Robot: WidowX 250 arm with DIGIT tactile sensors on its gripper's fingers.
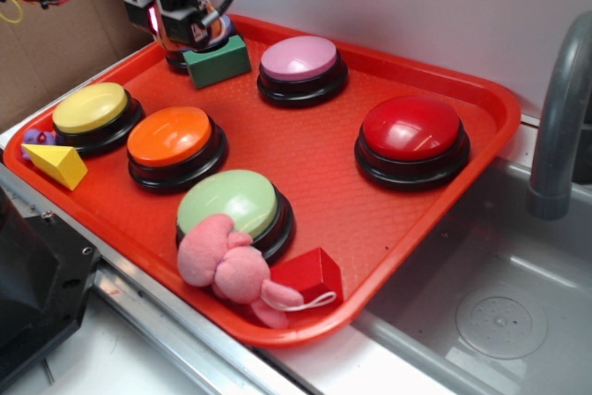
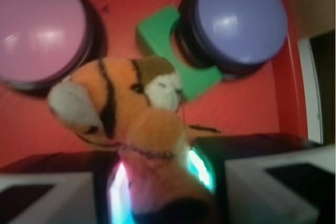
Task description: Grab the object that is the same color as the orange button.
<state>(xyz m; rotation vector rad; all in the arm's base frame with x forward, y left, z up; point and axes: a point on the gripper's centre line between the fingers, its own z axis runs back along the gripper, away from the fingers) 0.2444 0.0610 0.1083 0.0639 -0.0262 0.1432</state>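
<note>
In the wrist view an orange plush toy with black stripes and white patches fills the middle, its body pinched between my gripper's lit pads. It hangs above the red tray, in front of a green block. In the exterior view the gripper is at the tray's far left corner, over a purple button; the plush is partly hidden there by the gripper body. The orange button sits on the left half of the tray, well in front of the gripper.
Also on the tray are a pink button, a red button, a yellow button, a light green button, a pink plush, a red block and a yellow wedge. To the right are a sink and a grey faucet.
</note>
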